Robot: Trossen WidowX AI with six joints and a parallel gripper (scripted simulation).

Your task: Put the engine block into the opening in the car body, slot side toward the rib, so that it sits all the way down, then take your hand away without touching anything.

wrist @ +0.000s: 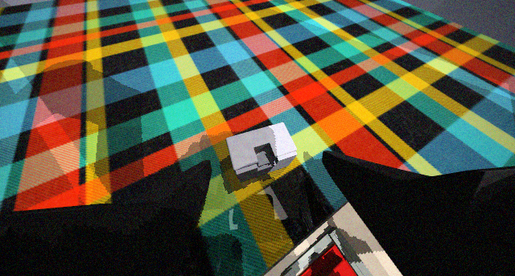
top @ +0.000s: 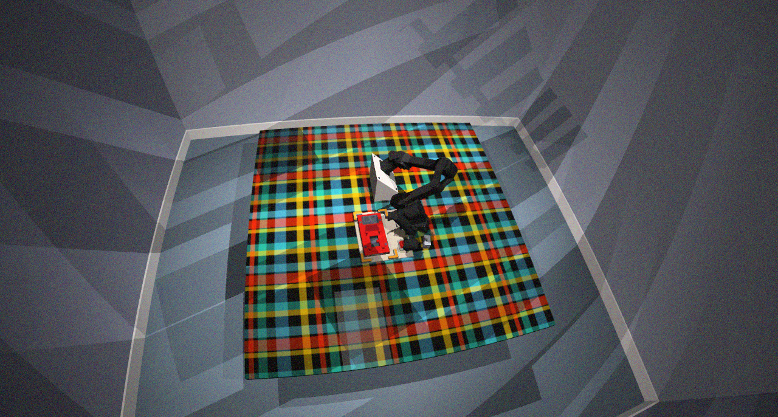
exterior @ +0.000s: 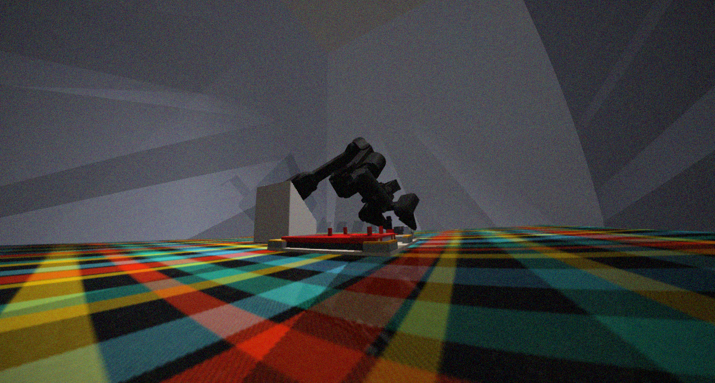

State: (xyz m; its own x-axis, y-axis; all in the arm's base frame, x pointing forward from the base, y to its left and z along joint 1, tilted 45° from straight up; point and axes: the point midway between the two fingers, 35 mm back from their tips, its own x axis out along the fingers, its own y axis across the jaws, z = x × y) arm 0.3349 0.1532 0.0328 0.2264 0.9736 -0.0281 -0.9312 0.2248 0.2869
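The grey engine block (top: 426, 241) (wrist: 245, 149) stands on the plaid cloth, off the white board. In the wrist view its dark slot shows in the top, on the side toward the camera. My gripper (top: 420, 236) (exterior: 400, 226) (wrist: 267, 160) is open and empty. In the wrist view the block shows between and beyond the two black fingertips, turned somewhat relative to them. The red car body (top: 368, 245) (exterior: 324, 239) lies flat on the board, and its opening shows in the top view. The rib cannot be made out. The block is mostly hidden in the exterior view.
The white board (top: 392, 245) (wrist: 378, 248) has orange corner brackets (top: 392, 255) (exterior: 380, 246) around the car body. A red part (wrist: 330, 264) in a grey surround sits on the board near the gripper. Short red pegs rise from the body. The pale arm base (top: 380, 186) (exterior: 272, 213) stands behind.
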